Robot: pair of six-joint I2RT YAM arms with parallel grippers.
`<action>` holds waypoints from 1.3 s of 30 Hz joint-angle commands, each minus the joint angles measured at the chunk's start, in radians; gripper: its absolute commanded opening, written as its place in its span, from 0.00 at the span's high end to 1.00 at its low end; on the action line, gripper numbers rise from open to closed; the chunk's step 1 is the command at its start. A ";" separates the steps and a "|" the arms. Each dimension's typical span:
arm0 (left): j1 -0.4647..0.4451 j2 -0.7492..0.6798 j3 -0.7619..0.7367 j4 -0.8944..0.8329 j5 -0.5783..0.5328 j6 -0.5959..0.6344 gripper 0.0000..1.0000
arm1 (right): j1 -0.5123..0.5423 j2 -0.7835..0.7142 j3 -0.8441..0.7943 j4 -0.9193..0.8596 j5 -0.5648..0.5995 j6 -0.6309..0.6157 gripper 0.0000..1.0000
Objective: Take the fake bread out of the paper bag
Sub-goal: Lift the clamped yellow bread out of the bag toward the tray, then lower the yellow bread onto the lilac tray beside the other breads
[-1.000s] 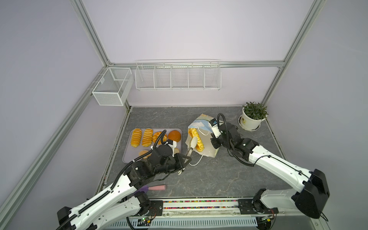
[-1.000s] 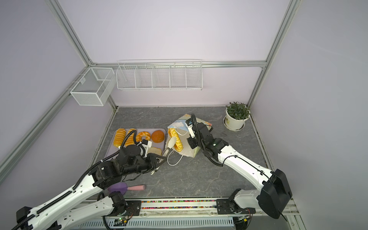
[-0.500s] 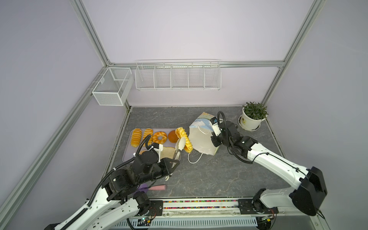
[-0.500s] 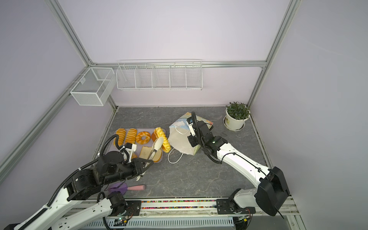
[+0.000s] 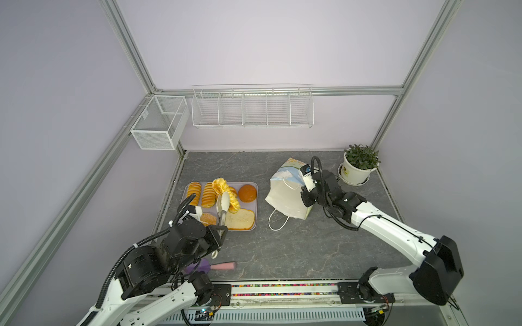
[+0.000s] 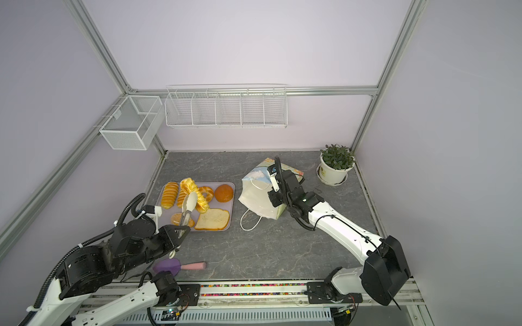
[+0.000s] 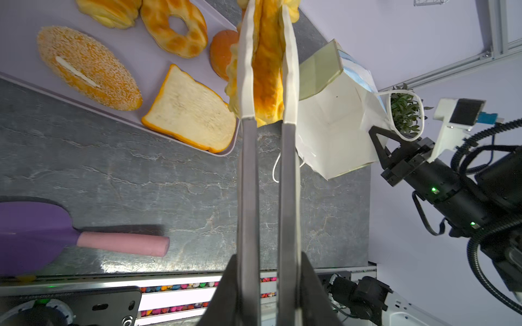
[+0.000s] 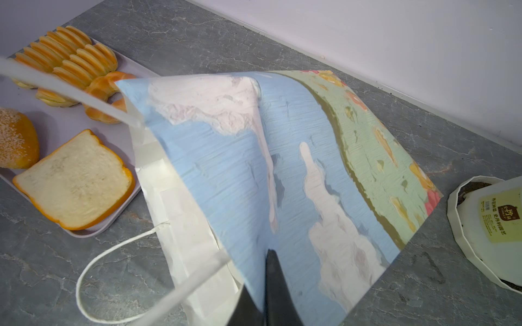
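Note:
My left gripper [image 5: 219, 225] [image 7: 267, 271] is shut on a pair of metal tongs [image 5: 223, 203] [image 7: 248, 169] with white tips. The tongs pinch a golden twisted fake bread loaf [image 5: 226, 189] [image 6: 195, 190] [image 7: 267, 70] over the lilac tray [image 5: 255, 216]. On the tray lie ridged loaves [image 5: 193, 192], a braided ring [image 7: 175, 28], a round bun [image 5: 247, 193], a sesame loaf [image 7: 87, 67] and a toast slice [image 5: 240, 219] [image 8: 73, 180]. The paper bag [image 5: 285, 197] [image 6: 257, 197] [image 8: 282, 169] leans, mouth towards the tray. My right gripper [image 5: 306, 194] [image 8: 265, 262] is shut on its upper edge.
A purple and pink spatula [image 5: 209, 266] lies near the front rail, by my left arm. A potted plant [image 5: 357, 166] stands at the back right, close to the bag. Two wire baskets [image 5: 251, 107] [image 5: 158, 124] hang on the back wall and left frame.
My left arm has drawn the tongs and the twisted loaf out of the bag's mouth and leftward over the tray. The right gripper has kept its hold; the bag shifted slightly.

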 commanded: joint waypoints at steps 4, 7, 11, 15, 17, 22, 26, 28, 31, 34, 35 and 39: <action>0.126 0.058 0.027 0.019 0.001 0.125 1.00 | -0.010 -0.046 -0.065 0.031 -0.051 0.036 0.93; 0.348 0.100 -0.026 0.125 0.250 0.212 1.00 | -0.010 -0.053 -0.079 0.032 -0.064 0.042 0.93; 0.600 0.144 -0.075 0.191 0.451 0.303 1.00 | -0.013 -0.082 -0.095 0.026 -0.068 0.040 0.93; 0.797 0.197 -0.073 0.143 0.494 0.382 1.00 | -0.020 -0.118 -0.120 0.021 -0.063 0.037 0.93; 0.895 0.186 -0.078 0.111 0.495 0.383 1.00 | -0.024 -0.131 -0.134 0.022 -0.061 0.037 0.93; 1.066 0.167 -0.035 -0.038 0.373 0.438 1.00 | -0.040 -0.140 -0.157 0.030 -0.077 0.037 0.93; 1.094 0.192 -0.036 -0.113 0.289 0.453 1.00 | -0.048 -0.134 -0.171 0.053 -0.108 0.045 0.93; 1.097 0.204 -0.059 -0.105 0.290 0.454 1.00 | -0.051 -0.127 -0.171 0.069 -0.123 0.051 0.93; 1.101 0.216 -0.094 -0.075 0.308 0.452 1.00 | -0.054 -0.115 -0.201 0.081 -0.147 0.058 0.93; 1.116 0.228 -0.129 -0.073 0.303 0.459 1.00 | -0.056 -0.113 -0.215 0.093 -0.157 0.059 0.93; 1.126 0.231 -0.143 -0.076 0.294 0.460 1.00 | -0.059 -0.114 -0.221 0.095 -0.156 0.057 0.93; 1.177 0.232 -0.196 -0.036 0.382 0.504 1.00 | -0.067 -0.115 -0.228 0.102 -0.160 0.054 0.93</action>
